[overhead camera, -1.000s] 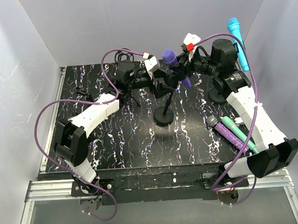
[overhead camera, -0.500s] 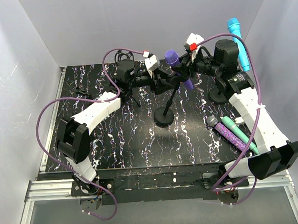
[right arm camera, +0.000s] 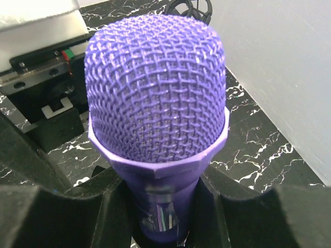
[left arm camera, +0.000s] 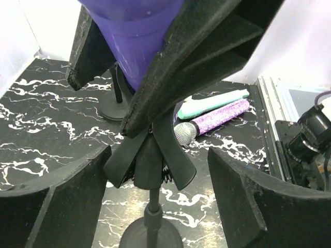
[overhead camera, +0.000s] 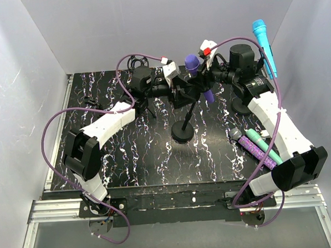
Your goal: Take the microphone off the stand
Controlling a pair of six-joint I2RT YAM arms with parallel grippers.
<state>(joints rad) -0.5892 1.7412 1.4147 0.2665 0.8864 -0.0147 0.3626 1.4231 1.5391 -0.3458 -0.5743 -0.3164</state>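
The purple mesh-headed microphone (right arm camera: 155,93) leans tilted over the forked clip (left arm camera: 150,160) atop the black round-based stand (overhead camera: 182,131). The right gripper (right arm camera: 160,212) pinches the microphone's body just above that clip. Whether the tail sits in the clip cannot be told. The left gripper (left arm camera: 158,175) straddles the clip from the stand's left, fingers spread with gaps on either side. Right of the stand's base lie a glittery purple microphone (left arm camera: 222,114) and a mint-green one (left arm camera: 212,103).
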